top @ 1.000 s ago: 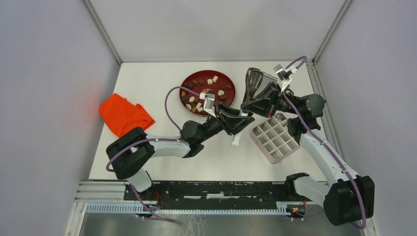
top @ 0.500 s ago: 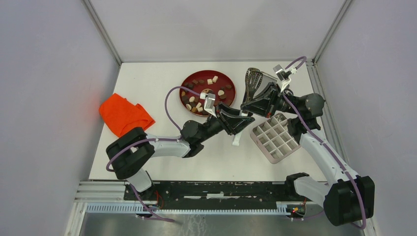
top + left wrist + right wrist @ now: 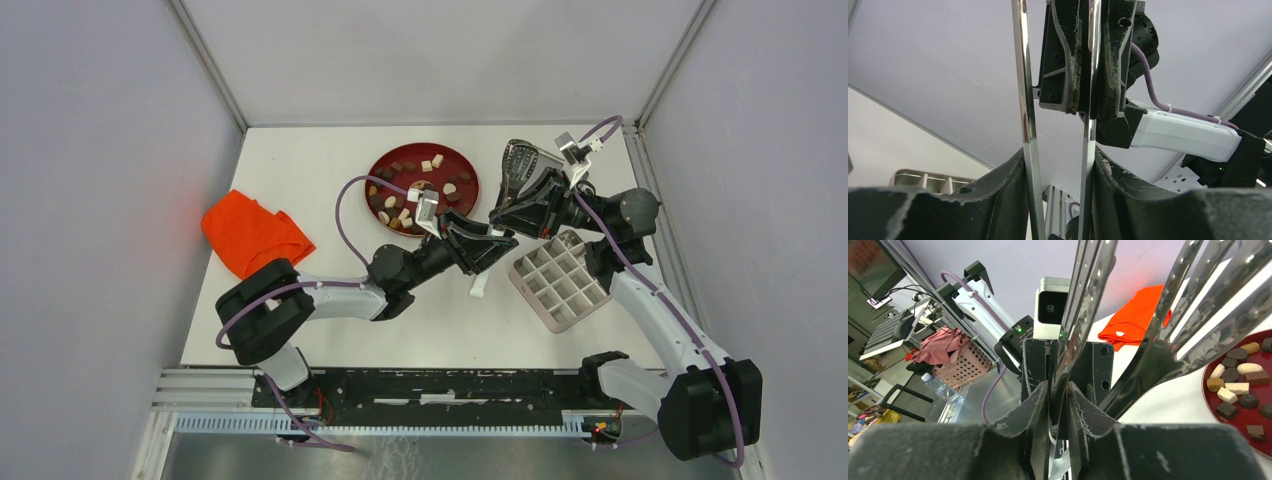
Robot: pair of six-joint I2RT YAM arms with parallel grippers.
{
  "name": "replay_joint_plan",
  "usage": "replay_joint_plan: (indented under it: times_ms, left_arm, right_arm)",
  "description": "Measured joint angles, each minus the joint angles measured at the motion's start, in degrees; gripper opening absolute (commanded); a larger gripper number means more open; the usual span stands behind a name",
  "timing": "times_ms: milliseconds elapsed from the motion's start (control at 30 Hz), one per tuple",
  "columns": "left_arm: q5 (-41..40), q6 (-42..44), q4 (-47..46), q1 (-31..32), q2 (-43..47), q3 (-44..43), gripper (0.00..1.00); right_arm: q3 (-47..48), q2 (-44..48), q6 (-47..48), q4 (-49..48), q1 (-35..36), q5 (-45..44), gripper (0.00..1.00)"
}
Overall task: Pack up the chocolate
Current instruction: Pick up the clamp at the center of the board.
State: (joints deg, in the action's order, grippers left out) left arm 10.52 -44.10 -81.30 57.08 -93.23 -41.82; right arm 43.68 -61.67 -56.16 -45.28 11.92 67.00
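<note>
Right gripper [image 3: 1058,390] loosens around one metal tongs [image 3: 520,165] leg, hold now unclear; left gripper [image 3: 1058,170] squeezes both legs. Handover underway, chocolate [image 3: 1230,395] unpacked.

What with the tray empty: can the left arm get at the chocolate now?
Probably not yet: the left gripper grips the tongs, but the right gripper flanks them too; the chocolate lies uncovered.

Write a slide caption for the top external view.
Both arms' jaws meet at perforated metal tongs between round red plate of chocolates and white gridded tray.
</note>
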Motion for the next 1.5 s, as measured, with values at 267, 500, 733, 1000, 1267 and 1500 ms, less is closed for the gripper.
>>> replay_joint_plan:
  times_ms: [267, 500, 733, 1000, 1267, 1500]
  left_arm:
    - [0.02, -1.14, -0.04, 0.0, 0.0, 0.0, 0.48]
    - [0.07, -3.54, -0.37, -0.94, 0.11, 0.68, 0.46]
    - [0.09, -4.5, -0.24, -1.75, 1.05, 2.05, 0.46]
    - [0.72, -5.44, -0.2, -1.77, 1.46, 2.05, 0.46]
    - [1.95, -6.86, -0.04, -1.77, -0.26, 0.92, 0.46]
    - [1.79, -7.98, 0.0, -1.92, -1.4, 0.39, 0.54]
  right_arm:
    - [0.02, 0.0, 0.63, 0.42, -0.04, 0.02, 0.38]
    - [0.13, 0.46, 2.27, 1.81, -0.57, 0.46, 0.46]
    - [0.35, 0.96, 3.41, 2.95, -1.07, 0.94, 0.46]
    - [0.57, 0.72, 4.2, 4.42, -1.2, 0.5, 0.43]
    - [0.63, -0.87, 3.89, 4.42, -1.16, -0.22, 0.24]
    - [0.76, -1.4, 2.4, 4.22, -1.09, 0.09, 0.08]
